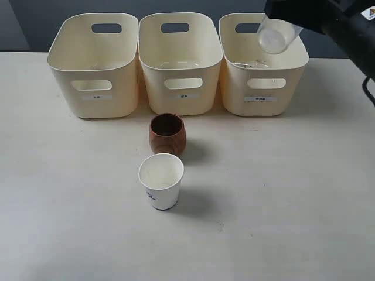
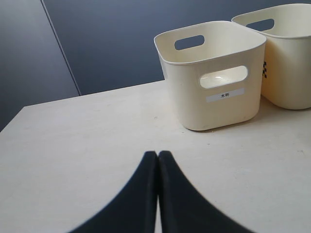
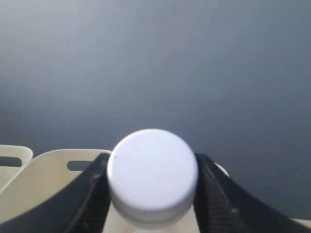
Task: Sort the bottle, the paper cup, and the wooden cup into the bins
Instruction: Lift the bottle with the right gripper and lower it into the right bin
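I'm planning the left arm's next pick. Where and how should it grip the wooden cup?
Probably from above, fingers straddling the wooden cup's rim or upper wall. It stands upright, mouth open, and its rounded belly narrows toward the base, so a low side grip could slip. Close across its left-right width: the paper cup crowds its near side.

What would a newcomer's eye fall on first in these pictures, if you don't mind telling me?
Probably the bottle, held tilted in the right gripper above the rightmost of the three cream bins standing in a row at the back of the table. Next, the wooden cup and the paper cup, standing upright one behind the other in front of the middle bin.
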Robot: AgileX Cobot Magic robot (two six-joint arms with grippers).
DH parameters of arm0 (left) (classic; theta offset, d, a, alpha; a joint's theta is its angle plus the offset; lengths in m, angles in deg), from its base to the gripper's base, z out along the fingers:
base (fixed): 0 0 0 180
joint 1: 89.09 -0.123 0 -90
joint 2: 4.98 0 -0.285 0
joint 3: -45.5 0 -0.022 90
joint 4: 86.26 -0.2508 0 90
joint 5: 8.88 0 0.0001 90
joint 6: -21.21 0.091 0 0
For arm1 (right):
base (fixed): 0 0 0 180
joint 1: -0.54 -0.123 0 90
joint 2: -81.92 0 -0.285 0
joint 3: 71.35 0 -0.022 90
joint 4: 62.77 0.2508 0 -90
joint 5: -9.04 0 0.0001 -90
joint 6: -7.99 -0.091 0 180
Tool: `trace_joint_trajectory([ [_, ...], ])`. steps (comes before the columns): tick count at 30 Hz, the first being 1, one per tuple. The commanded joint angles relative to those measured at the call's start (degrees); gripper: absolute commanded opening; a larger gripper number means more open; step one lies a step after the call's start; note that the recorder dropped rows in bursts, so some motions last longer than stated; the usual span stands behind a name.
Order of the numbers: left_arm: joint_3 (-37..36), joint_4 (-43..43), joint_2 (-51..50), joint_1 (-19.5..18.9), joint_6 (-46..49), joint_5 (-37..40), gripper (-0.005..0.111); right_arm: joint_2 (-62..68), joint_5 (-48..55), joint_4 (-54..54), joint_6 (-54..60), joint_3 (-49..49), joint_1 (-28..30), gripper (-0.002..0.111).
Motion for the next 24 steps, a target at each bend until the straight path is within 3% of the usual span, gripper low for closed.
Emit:
trace_joint_trajectory([
  [1,-0.07,0.28,0.28,0.18,-0.11,-0.05,0.0,4.89,-1.07,0.84,2.05,-3.05,0.05,-0.001],
  [18,-0.07,0.28,0.28,0.18,-0.11,-0.05,0.0,18.73,-8.71,5.96,6.9,-12.27,0.15,-0.001],
  [24,-0.07,0.28,0.28,0.18,-0.11,-0.05,0.0,19.11,-5.21,5.67,9.55,-12.27,0.15,0.0],
])
